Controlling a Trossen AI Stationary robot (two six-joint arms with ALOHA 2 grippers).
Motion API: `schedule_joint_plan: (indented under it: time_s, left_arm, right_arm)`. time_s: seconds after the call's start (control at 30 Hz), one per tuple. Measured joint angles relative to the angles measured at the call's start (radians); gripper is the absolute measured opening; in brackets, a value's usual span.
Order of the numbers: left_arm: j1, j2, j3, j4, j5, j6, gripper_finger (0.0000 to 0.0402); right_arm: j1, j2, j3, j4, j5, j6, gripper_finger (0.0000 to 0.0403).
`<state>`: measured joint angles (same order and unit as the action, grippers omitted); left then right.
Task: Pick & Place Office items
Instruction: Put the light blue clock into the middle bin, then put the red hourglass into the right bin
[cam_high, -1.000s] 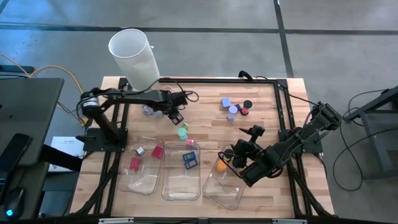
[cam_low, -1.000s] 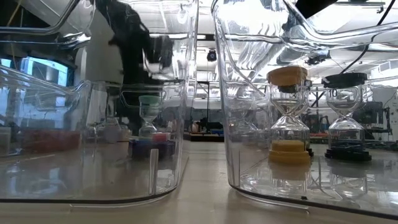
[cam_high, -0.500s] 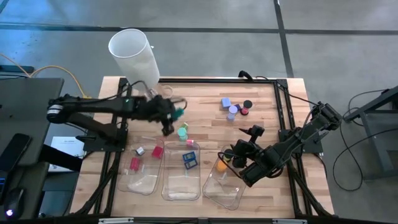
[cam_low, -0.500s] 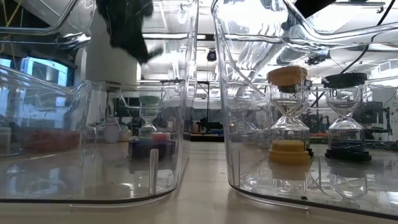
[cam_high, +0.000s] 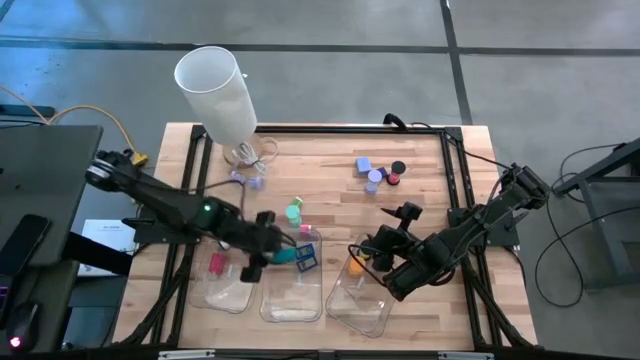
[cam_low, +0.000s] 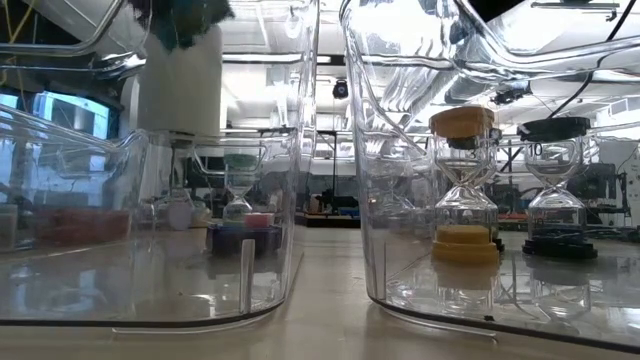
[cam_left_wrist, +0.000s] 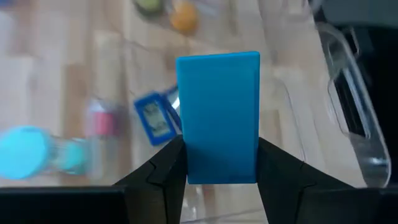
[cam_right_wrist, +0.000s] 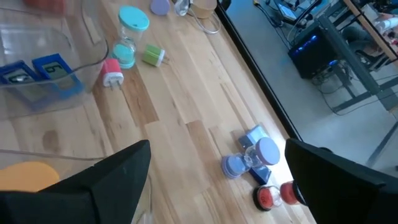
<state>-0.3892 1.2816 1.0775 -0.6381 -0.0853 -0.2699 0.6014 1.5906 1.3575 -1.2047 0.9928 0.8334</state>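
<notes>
Blue block (cam_left_wrist: 217, 118) clamped in left claw (cam_left_wrist: 217, 163), right claw (cam_right_wrist: 217, 180) wide open

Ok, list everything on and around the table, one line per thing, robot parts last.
Clear trays: three, in a row at the table's near edge.
White cylinder: one, tall, far left corner.
Teal block: one, held in the left gripper above the middle tray.
Blue blocks: two, in the middle tray.
Red and pink pieces: at least one, in the left tray.
Orange sand timer: one, upright in the right tray.
Black sand timer: one, upright beside the orange one.
Teal-capped timer: one, mid-table, with small pink and green pieces beside it.
Purple, blue, black and red pieces: a cluster, far right.
Left gripper: shut on the teal block.
Right gripper: open, over the right tray.
</notes>
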Motion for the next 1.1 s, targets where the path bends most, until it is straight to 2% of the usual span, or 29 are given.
schedule_joint_plan:
  time_s: [0.43,0.6,0.77,1.1]
  left_arm:
    - [0.114,0.237,0.0,-0.039,0.205,0.03,0.0149]
    - [0.158,0.255,0.0,-0.04,0.314,0.039,0.022]
    - [0.178,0.253,0.0,-0.039,0.316,0.038,0.0265]
    - [0.218,0.211,0.0,-0.041,0.317,0.069,0.0275]
  right_arm:
    - [0.001,0.0,0.0,0.046,-0.061,-0.001,0.0362]
    - [0.001,0.0,0.0,0.052,-0.06,-0.001,0.0362]
    - [0.001,0.0,0.0,0.055,-0.059,-0.017,0.0362]
    - [0.001,0.0,0.0,0.063,-0.057,-0.052,0.0362]
